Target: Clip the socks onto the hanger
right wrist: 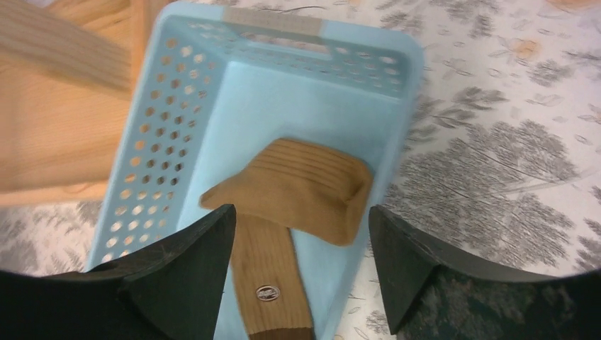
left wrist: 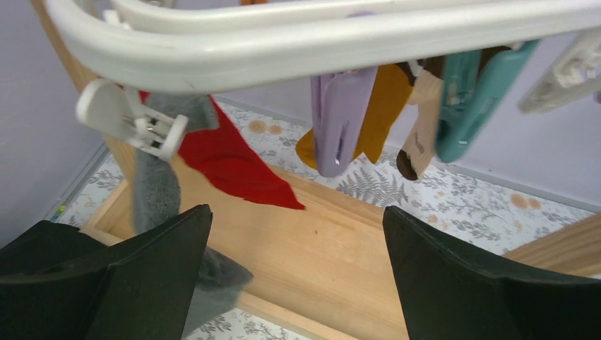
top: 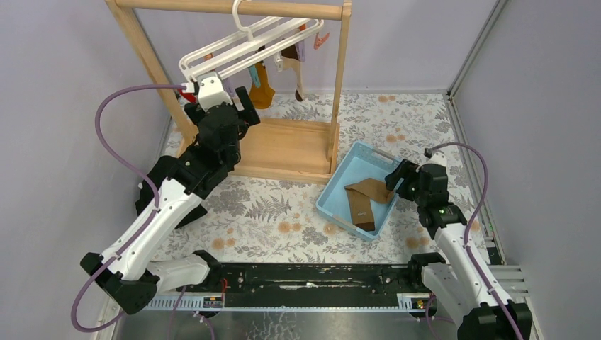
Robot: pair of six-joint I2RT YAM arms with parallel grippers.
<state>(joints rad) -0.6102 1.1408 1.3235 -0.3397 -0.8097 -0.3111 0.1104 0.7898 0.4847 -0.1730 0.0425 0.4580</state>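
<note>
One brown sock lies folded over on itself in the blue basket [top: 330,200]. In the right wrist view the brown sock [right wrist: 305,180] lies just ahead of my right gripper [right wrist: 301,212], which hovers open above it with nothing between its fingers. The white hanger [top: 241,49] hangs by its hook from the wooden rail. My left gripper [left wrist: 298,212] is raised just under the hanger's bars [left wrist: 283,42], open and empty, with a purple clip [left wrist: 340,120] and a teal clip [left wrist: 471,106] dangling ahead.
The wooden rail stand [top: 283,145] fills the back left. A red sock [left wrist: 234,159], a grey sock [left wrist: 156,184] and a mustard sock [left wrist: 386,106] hang from the hanger's clips. A white clip [left wrist: 135,117] dangles at the hanger's near end. Walls close in on both sides.
</note>
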